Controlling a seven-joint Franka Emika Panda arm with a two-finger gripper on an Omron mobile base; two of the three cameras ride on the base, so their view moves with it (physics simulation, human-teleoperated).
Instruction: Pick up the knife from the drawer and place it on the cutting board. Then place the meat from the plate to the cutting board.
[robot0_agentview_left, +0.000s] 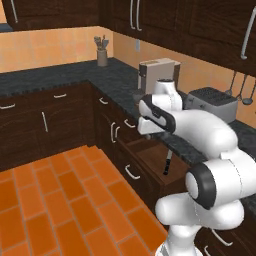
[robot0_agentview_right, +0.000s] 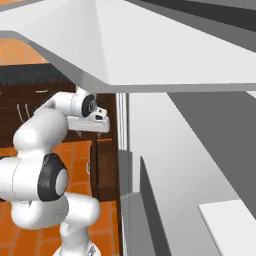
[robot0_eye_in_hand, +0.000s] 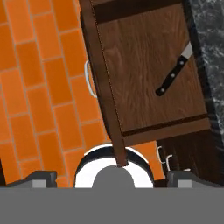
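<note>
The wide dark drawer (robot0_eye_in_hand: 144, 109) stands pulled out over the orange floor, its curved silver handle (robot0_eye_in_hand: 89, 79) on the front. The knife (robot0_eye_in_hand: 174, 73) lies slanted inside it near the counter side, black handle toward the drawer's middle and silver blade toward the counter. From the left base the knife (robot0_agentview_left: 167, 163) shows in the open drawer (robot0_agentview_left: 150, 156) below the arm's hand. My gripper (robot0_eye_in_hand: 111, 177) hovers high above the drawer's front corner, open wide, nothing between its fingertips (robot0_eye_in_hand: 41, 177). The cutting board, the meat and the plate are out of view.
A dark speckled counter (robot0_agentview_left: 117, 75) carries a toaster (robot0_agentview_left: 212, 102), a coffee machine (robot0_agentview_left: 157, 75) and a utensil jar (robot0_agentview_left: 101, 52). Thin utensils (robot0_agentview_left: 240, 92) hang on the wall. Large white and grey surfaces (robot0_agentview_right: 190, 150) block most of the right base view.
</note>
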